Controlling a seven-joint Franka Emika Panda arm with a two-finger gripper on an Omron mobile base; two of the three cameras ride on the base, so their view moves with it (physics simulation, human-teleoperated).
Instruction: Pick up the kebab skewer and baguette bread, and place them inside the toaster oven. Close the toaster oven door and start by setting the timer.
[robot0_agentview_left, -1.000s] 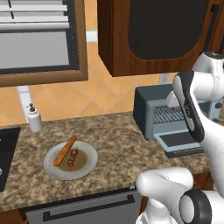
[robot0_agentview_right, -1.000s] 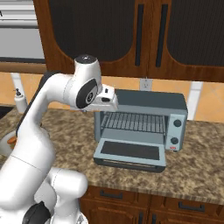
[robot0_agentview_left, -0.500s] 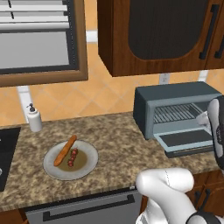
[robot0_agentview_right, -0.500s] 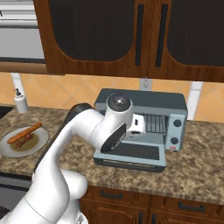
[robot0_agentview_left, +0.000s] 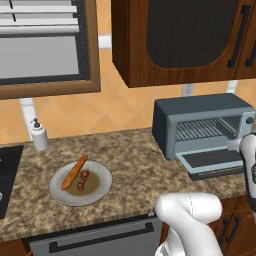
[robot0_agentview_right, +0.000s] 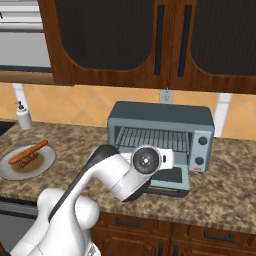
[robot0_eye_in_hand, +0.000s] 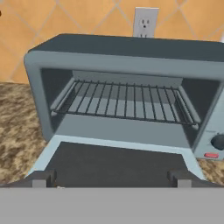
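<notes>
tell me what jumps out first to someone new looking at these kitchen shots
The blue-grey toaster oven on the right of the counter, its door dropped flat and the wire rack bare inside. The open claw faces straight into it, holding nothing. Far to the left sits a grey plate carrying the orange-brown baguette bread and, beside it, the red-brown kebab skewer.

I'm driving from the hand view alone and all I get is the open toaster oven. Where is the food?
Observer: The kebab skewer and baguette bread lie together on a plate, left of the toaster oven.
Operator: Anything else on that side?
Observer: A soap bottle stands by the wall behind the plate.
Operator: Is my gripper holding anything?
Observer: No, the gripper is open, facing the lowered toaster oven door.
</notes>
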